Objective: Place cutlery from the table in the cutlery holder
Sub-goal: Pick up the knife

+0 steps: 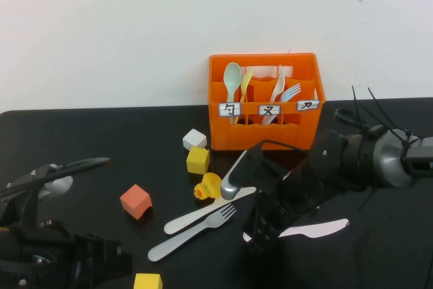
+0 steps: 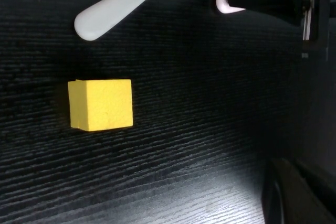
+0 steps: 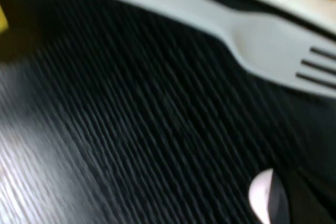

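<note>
The orange cutlery holder stands at the back and holds several spoons and forks. A grey fork and a white utensil lie side by side on the black table in front of it. A white knife lies to their right. My right gripper is down at the table, shut beside the knife's handle end. That end also shows beside it in the left wrist view. The fork lies just beyond it. My left gripper is raised at the front left, empty.
A yellow rubber duck, a yellow block, a white block and a red block lie left of the holder. Another yellow block sits at the front edge by my left gripper.
</note>
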Controlling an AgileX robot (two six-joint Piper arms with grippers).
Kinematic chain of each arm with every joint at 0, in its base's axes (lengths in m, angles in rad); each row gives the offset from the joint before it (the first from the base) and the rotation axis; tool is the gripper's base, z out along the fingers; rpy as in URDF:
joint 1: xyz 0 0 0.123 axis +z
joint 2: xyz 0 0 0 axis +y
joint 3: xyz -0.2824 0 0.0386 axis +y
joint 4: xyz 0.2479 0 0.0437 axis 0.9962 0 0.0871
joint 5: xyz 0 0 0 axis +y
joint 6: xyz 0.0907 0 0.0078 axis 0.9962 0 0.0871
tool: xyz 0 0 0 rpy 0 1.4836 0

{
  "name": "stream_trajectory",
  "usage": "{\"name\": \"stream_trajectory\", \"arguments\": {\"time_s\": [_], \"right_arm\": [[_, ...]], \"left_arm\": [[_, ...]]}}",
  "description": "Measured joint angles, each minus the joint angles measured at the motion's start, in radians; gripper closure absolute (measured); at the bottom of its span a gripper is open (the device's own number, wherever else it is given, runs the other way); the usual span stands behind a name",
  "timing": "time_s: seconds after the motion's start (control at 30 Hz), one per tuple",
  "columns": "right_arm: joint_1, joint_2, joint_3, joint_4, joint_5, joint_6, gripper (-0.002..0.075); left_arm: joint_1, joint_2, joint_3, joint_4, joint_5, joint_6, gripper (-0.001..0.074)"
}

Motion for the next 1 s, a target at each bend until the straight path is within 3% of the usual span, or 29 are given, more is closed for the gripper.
{"name": "stream_trajectory", "arguments": {"time_s": [0.57, 1.0], "right_arm": [[0.0, 0.002, 0.0, -0.05, -0.078, 0.029, 0.0728], [0.0, 0.03, -0.007, -0.074, -0.028, 0.029, 0.0728]], "left_arm": [[0.0, 0.0, 0.0, -0.019, 0.003, 0.0, 0.0736], [0.0, 0.002, 0.0, -0.044, 0.007, 0.0, 0.0736]]}}
